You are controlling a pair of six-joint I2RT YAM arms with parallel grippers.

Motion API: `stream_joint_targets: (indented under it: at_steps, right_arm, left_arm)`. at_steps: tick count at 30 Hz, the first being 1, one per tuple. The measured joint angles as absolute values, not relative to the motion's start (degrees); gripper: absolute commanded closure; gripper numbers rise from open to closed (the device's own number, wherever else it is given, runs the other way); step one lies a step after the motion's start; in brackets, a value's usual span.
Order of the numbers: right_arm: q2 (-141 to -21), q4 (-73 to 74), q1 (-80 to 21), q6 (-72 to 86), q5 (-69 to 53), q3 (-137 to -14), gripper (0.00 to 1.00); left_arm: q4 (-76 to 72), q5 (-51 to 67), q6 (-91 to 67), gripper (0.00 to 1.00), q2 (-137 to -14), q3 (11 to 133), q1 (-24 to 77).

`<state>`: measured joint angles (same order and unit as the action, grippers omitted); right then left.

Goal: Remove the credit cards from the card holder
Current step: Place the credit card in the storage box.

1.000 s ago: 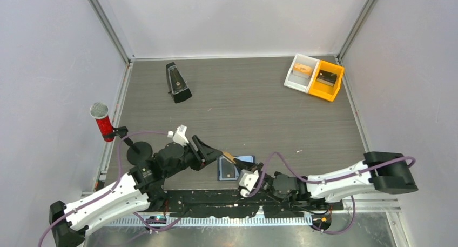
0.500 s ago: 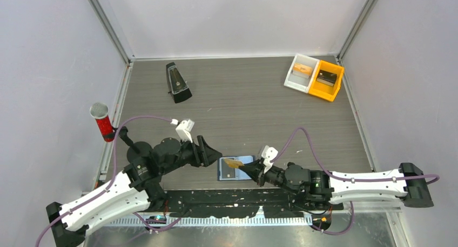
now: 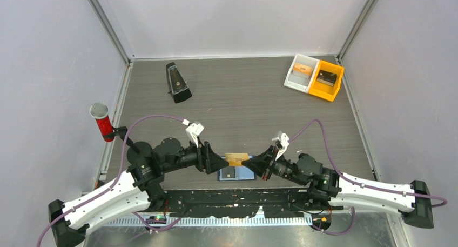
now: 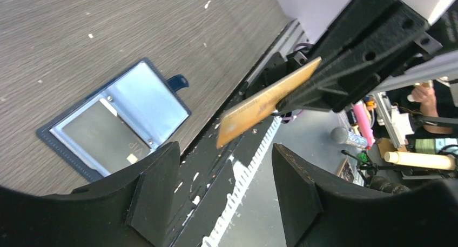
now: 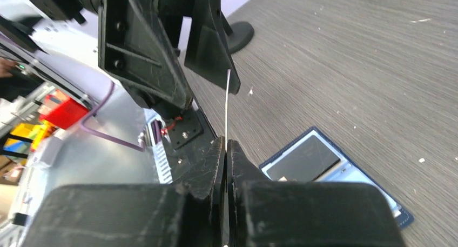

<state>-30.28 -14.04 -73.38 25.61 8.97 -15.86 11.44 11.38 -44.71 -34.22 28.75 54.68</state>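
The right gripper (image 3: 247, 162) is clenched on one short end of the orange-yellow card (image 3: 235, 159), held above the open card holder (image 3: 237, 174) at the table's 6 o'clock. The card's long axis runs 3 to 9 o'clock. Its free end points to 9 o'clock, toward the left gripper (image 3: 221, 163), whose jaws stand apart.

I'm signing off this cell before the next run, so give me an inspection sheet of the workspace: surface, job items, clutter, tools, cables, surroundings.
Surface: grey wood-grain table, scattered white specks.
Job's things: card holder lies open near the front edge, with a grey card in its slot; orange-yellow card is out, held in the air near it.
Clutter: metronome; red microphone at the left edge; white bin and yellow bin far right, each holding something.
Tools: right tool shut on the orange-yellow card; left tool open, facing it.
Cables: purple cable looped above each arm, none across the card holder.
Surroundings: pale walls on three sides.
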Motion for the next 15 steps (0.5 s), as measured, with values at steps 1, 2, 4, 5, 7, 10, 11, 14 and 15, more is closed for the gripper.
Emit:
stream_joint_targets:
  at_steps: [1,2,4,5,7,10,11,14,15]
  right_arm:
    - [-29.56,-14.55,-72.2,26.22,7.75,-15.46,0.95]
    - [-28.77,-15.18,-70.89,27.03,6.07,-14.98,0.95]
    - [-27.44,-16.1,-68.86,28.36,3.25,-14.26,0.95]
    - [-27.03,-16.38,-68.38,28.91,2.22,-14.11,0.95]
    - [-26.57,-17.15,-67.81,29.98,-0.19,-14.04,0.95]
    - [-26.5,-18.31,-67.53,31.09,-2.81,-14.04,0.95]
    - [-26.5,-18.72,-67.46,31.68,-3.7,-14.02,0.93]
    - [-26.52,-20.56,-67.35,33.39,-5.69,-13.69,0.85]
    - [-26.57,-20.88,-67.22,33.63,-5.96,-13.54,0.79]
  left_arm:
    - [10.07,11.94,-44.91,0.34,-33.91,28.12,54.7]
    - [8.64,12.58,-45.12,0.34,-33.74,27.51,54.7]
    - [5.96,13.72,-46.02,0.35,-33.76,26.52,54.7]
    - [4.67,14.33,-46.33,0.35,-33.82,26.09,54.7]
    - [2.11,15.51,-47.22,0.36,-33.95,25.43,54.7]
    - [-2.28,16.78,-48.95,0.45,-34.15,24.53,54.7]
    - [-3.92,17.26,-49.58,0.51,-34.35,24.14,54.7]
    - [-8.4,18.85,-51.79,0.81,-35.44,23.16,54.7]
    - [-9.8,19.53,-52.71,0.92,-35.92,22.87,54.7]
